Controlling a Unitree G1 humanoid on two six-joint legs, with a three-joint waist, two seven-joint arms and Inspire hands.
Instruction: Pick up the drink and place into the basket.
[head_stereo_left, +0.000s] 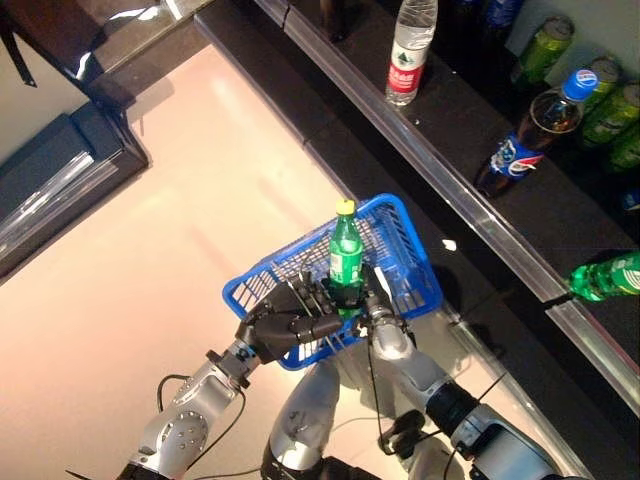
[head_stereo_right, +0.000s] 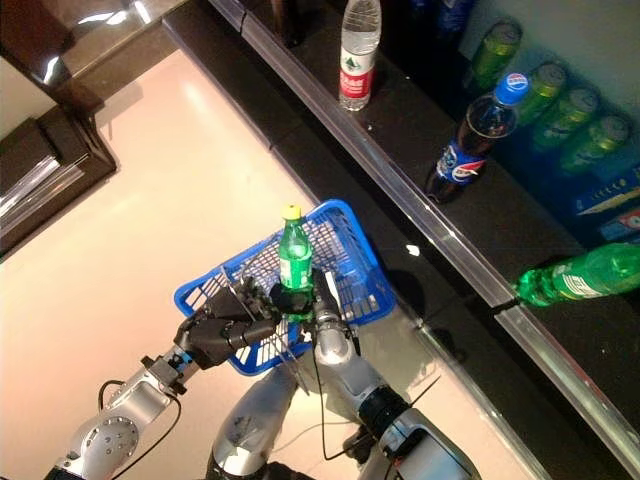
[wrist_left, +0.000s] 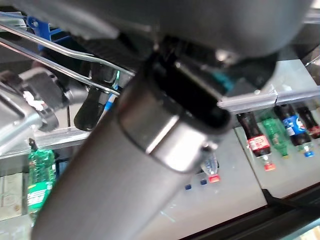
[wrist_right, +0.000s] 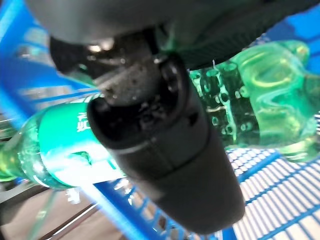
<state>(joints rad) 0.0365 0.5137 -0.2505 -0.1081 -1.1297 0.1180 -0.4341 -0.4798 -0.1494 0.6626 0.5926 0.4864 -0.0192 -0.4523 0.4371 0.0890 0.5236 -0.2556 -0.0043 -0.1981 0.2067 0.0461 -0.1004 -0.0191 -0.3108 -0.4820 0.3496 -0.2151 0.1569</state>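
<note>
Green drink bottle (head_stereo_left: 346, 256), yellow cap, green label: upright over near part of blue basket (head_stereo_left: 405, 240), base clasped in right hand (head_stereo_left: 368, 297). Basket: blue wire mesh, metal handles, held at near left rim by left hand (head_stereo_left: 293, 322).

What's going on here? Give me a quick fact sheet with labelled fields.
Held drink: green bottle with yellow cap, upright, over the basket
Holder: right hand, fingers curled round the bottle's lower part
Basket: blue basket, held at its wire handle by the left hand
Shelf: water bottle, cola bottle, green cans
Step left: release the bottle into the basket
</note>
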